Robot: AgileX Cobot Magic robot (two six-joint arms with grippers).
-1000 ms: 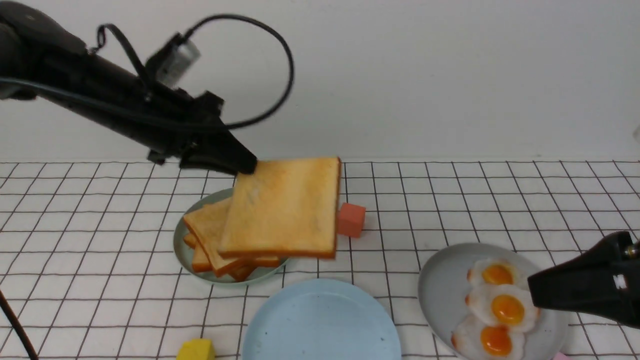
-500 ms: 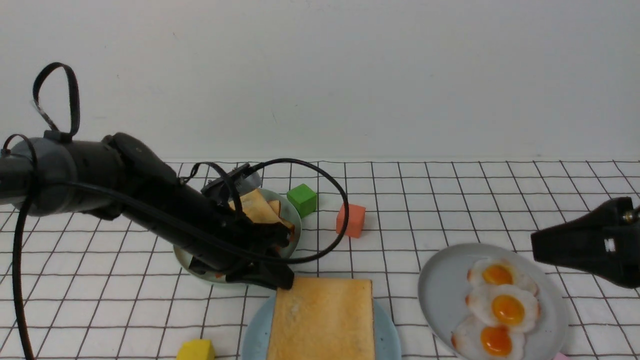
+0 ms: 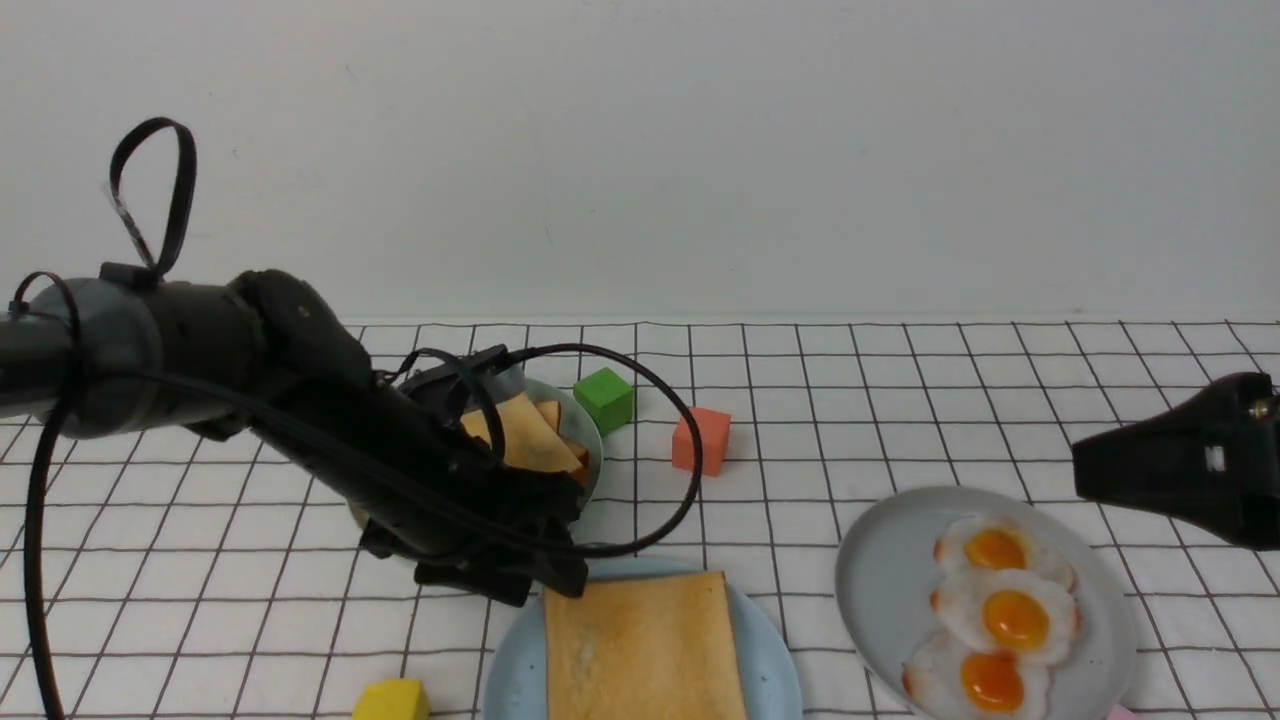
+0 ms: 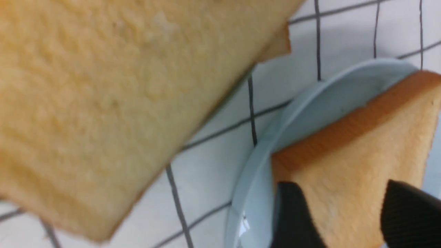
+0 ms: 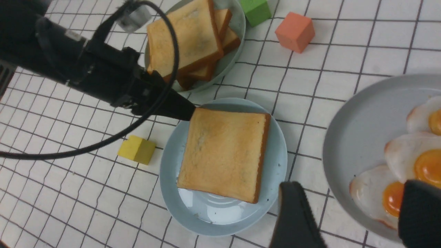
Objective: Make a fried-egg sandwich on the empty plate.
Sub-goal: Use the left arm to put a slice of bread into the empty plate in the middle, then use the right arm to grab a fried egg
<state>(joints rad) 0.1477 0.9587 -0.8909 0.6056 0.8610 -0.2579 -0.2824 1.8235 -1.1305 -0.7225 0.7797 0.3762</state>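
White grid-cloth bench (image 3: 900, 400) against a plain pale wall (image 3: 700, 150): grey plate (image 3: 880, 580) holds three fried eggs (image 3: 1010, 618), sage-green plate (image 5: 225, 65) a toast stack (image 5: 186, 38), blue plate (image 3: 772, 668) one toast slice (image 3: 645, 650). Slice lies flat, near square, no clear long axis, edges roughly along the grid. Left claw (image 3: 560, 575) is released, tips at the slice's far-left corner; right claw (image 5: 351, 199) is spread and empty, near the eggs.

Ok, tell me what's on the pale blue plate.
One golden-brown toast slice lies flat on the pale blue plate, with nothing on top. What lies under the slice is hidden.
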